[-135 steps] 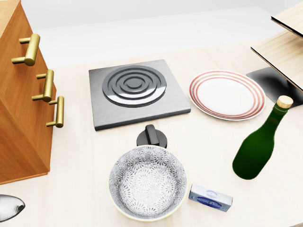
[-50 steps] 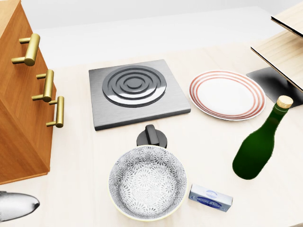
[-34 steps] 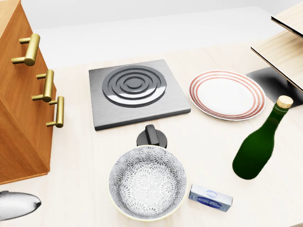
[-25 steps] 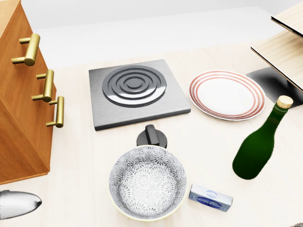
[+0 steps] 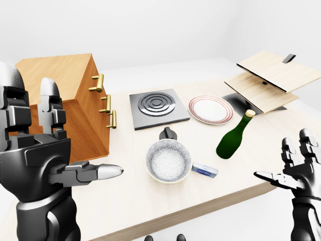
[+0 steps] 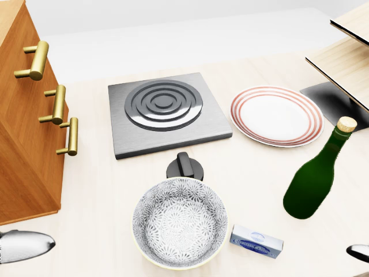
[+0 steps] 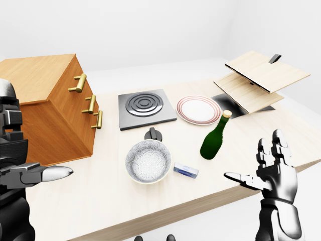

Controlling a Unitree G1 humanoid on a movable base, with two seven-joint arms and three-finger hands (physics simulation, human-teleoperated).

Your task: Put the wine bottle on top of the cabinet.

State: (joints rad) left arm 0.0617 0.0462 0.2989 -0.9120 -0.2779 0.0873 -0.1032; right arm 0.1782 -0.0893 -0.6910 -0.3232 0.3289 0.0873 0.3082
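Here the wine bottle (image 6: 314,179) is standing upright on the pale table (image 6: 104,190), green glass with a cork stopper, toward the right side of the head view. It is sitting below the red-rimmed plate (image 6: 277,115) and well apart from it, and up and to the right of the small blue-and-white box (image 6: 256,241). Nothing is touching it.

The wooden cabinet (image 5: 65,105) is occupying the left side of the table in the left-eye view, three brass handles (image 6: 56,104) facing the stove plate (image 6: 167,112). Its top is showing bare wood.

The black knob (image 6: 185,166) is lying between the stove plate and the patterned bowl (image 6: 180,222), just above the bowl's rim.

The left hand (image 5: 47,150) is hovering large at the left of the left-eye view, fingers spread and upright, thumb pointing toward the bowl, holding nothing. The right hand (image 7: 271,173) is hanging off the table's near edge at the lower right of the right-eye view, fingers likewise splayed and empty, below the bottle and clear of it.

A tilted two-tier wooden rack (image 7: 258,80) on a dark base is standing at the table's right end, near the plate.
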